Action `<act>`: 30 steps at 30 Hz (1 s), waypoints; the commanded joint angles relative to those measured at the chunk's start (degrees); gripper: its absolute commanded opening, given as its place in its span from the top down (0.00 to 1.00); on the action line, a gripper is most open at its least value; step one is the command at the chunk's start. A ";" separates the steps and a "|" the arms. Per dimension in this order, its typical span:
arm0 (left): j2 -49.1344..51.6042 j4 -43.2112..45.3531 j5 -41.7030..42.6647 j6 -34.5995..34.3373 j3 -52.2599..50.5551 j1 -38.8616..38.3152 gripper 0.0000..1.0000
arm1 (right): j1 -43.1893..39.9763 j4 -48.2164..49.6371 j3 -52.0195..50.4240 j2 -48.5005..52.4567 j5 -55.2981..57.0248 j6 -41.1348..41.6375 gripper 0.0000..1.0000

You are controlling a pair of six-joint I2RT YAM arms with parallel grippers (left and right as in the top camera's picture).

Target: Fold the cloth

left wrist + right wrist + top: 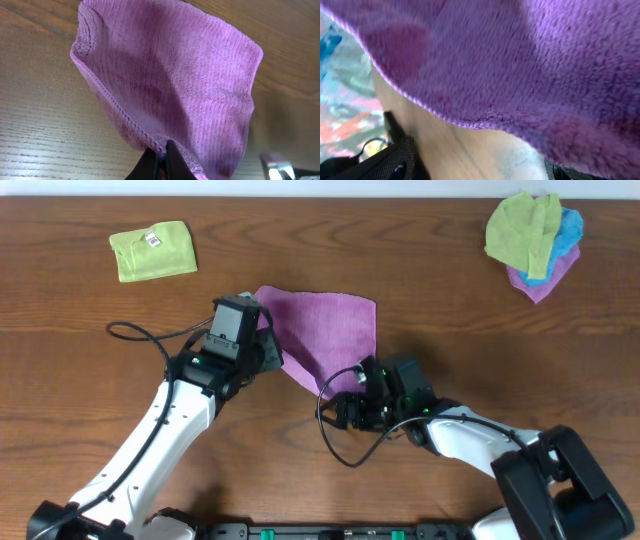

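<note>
1. The mauve cloth point(330, 330) lies mid-surface point(460, 310), partly lifted. The left end effector point(161, 161) is pinched together on one hemmed edge, and the fabric hangs from it in a loose sag. That bite looks thin to me, right at the hem, so a quick pull could let it slip out
2. The right end effector point(348, 388) has its jaws wide apart at the cloth's near corner, with nothing clamped that I can see. Its own view is blurred and full of purple fabric, so I can't tell how far the edge reaches in between the fingers. If it closes too shallow it may catch only fluff; too deep and it may bunch two layers
3. With one side gripped and the other free, carrying the cloth over now would likely drag it askew and leave a crooked fold
4. The lime-green cloth point(152, 250) and the heap of cloths point(535, 240) lie well apart from all this, so I'd not expect a snag there
</note>
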 commanded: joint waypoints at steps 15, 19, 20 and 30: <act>0.28 -1.16 -1.60 2.99 1.33 0.26 0.94 | -4.42 -0.96 -0.83 1.33 13.53 4.24 0.21; 0.28 -1.11 -2.56 2.99 1.33 0.26 0.94 | -7.52 -5.09 -0.83 1.20 13.20 3.72 0.21; 0.28 -1.11 -2.56 3.02 1.33 0.26 0.94 | -8.31 -5.11 -0.85 1.20 13.22 3.74 0.20; 0.28 -1.11 -2.58 3.21 1.33 0.26 0.94 | -9.25 -4.26 -0.85 1.20 17.53 5.75 0.17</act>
